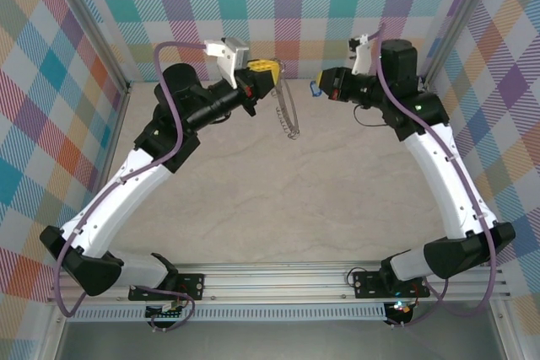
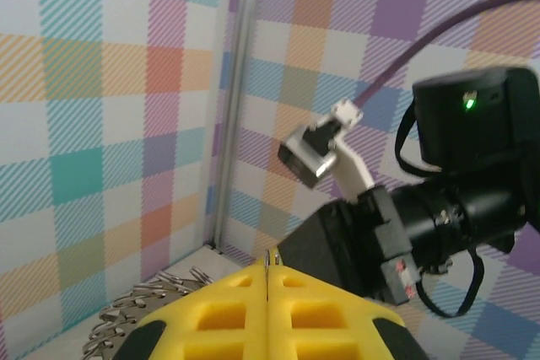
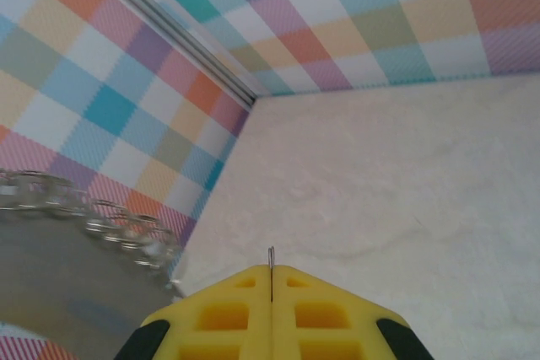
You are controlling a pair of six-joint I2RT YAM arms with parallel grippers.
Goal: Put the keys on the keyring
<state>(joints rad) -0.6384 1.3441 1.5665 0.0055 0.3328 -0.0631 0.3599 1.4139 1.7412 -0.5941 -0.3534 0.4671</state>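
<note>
Keyring [image 1: 291, 124] hung from the left gripper [image 1: 272, 76], whose jaws were clamped on its rim, the hoop trailing down toward the arm bases. Just to its right, not touching, the small blue key [image 1: 313, 88] sat pinched in the closed right gripper [image 1: 321, 88].

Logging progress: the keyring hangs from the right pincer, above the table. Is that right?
Not quite. The keyring hangs from the left pincer, above the table; the top external view shows it.
</note>
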